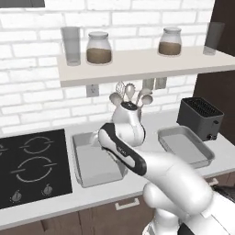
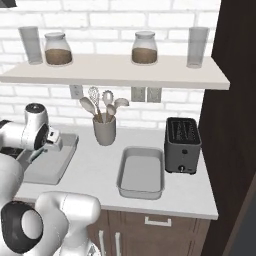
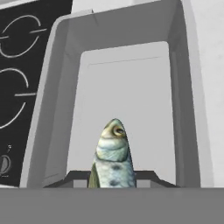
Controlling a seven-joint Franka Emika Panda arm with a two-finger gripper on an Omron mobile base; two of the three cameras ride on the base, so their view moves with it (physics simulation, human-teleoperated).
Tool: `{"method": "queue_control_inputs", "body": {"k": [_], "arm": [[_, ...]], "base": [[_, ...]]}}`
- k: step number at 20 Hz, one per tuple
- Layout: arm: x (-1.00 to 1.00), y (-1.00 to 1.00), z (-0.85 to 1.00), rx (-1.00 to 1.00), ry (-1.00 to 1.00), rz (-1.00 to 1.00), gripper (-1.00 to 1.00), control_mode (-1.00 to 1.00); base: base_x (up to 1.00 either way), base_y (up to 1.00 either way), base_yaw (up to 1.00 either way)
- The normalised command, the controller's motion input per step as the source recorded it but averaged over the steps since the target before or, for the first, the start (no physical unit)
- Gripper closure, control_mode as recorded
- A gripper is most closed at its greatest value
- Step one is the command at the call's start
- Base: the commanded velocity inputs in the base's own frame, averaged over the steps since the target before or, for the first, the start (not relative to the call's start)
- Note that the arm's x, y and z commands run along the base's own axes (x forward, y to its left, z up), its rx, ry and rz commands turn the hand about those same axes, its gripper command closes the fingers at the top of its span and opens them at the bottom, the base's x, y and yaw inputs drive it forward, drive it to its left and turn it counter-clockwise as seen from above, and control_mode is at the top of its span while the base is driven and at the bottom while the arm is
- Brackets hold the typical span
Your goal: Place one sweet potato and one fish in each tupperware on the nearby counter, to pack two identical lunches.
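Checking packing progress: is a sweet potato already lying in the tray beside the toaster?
No, the tray beside the toaster shows only its bare grey floor.

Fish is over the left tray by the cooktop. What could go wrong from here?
1. The pincer holds the grey-green scaled fish around its body, head hanging out; it may swing or slip early.
2. The shallow pale grey rectangular tray sits right beside the black cooktop; an off-centre drop could bounce toward the burners.
3. The release height looks fairly high, so the fish may skid against the sloped wall.
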Motion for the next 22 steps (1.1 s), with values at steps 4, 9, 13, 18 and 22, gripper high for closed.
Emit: {"method": "queue_control_inputs", "body": {"k": [4,9,13,18,22], "arm": [[0.46,0.33,-0.21,0.00,0.07,-0.14,1.00,-1.00],[0.46,0.14,-0.36,0.00,0.00,-0.10,1.00,-1.00],[0.40,0.03,-0.55,-0.01,0.00,-0.08,1.00,-1.00],[0.24,0.06,-0.41,0.00,0.00,-0.07,1.00,-1.00],[0.01,0.13,-0.19,-0.01,-0.01,-0.04,1.00,-1.00]], "base": [[0.00,0.00,0.00],[0.00,0.00,0.00],[0.00,0.00,0.00],[0.00,0.00,0.00],[0.00,0.00,0.00]]}}
